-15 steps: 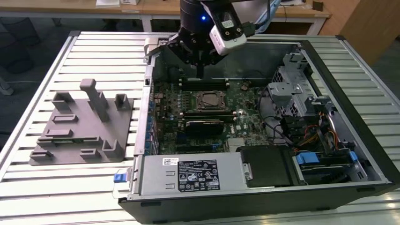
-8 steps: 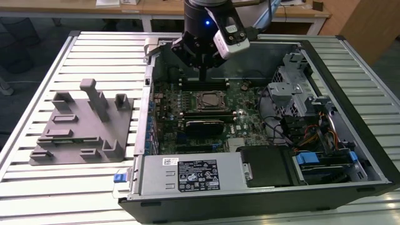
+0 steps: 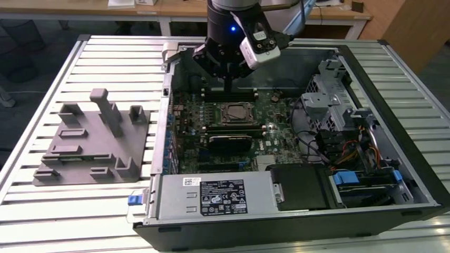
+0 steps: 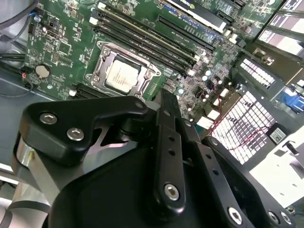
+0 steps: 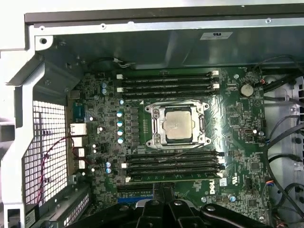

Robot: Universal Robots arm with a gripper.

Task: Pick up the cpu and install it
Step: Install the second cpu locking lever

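The cpu [image 3: 235, 112] is a small square chip with a pale metal top, lying flat in its socket in the middle of the green motherboard [image 3: 277, 134] inside the open computer case. Both wrist views show it seated in the socket frame, cpu [image 4: 121, 76] and cpu [image 5: 178, 126]. My gripper [image 3: 228, 88] hangs above the board near the case's far wall, just beyond the socket and clear of it. The black fingers are pressed together with nothing between them, as seen at gripper [image 4: 166, 97] and gripper [image 5: 164, 189].
A grey plastic tray [image 3: 91, 142] with upright posts lies on the slatted table at the exterior view's left. Inside the case are the power supply [image 3: 211, 195], a metal drive cage [image 3: 330, 100], cables [image 3: 351, 153] and memory slots [image 5: 166, 85] on both sides of the socket.
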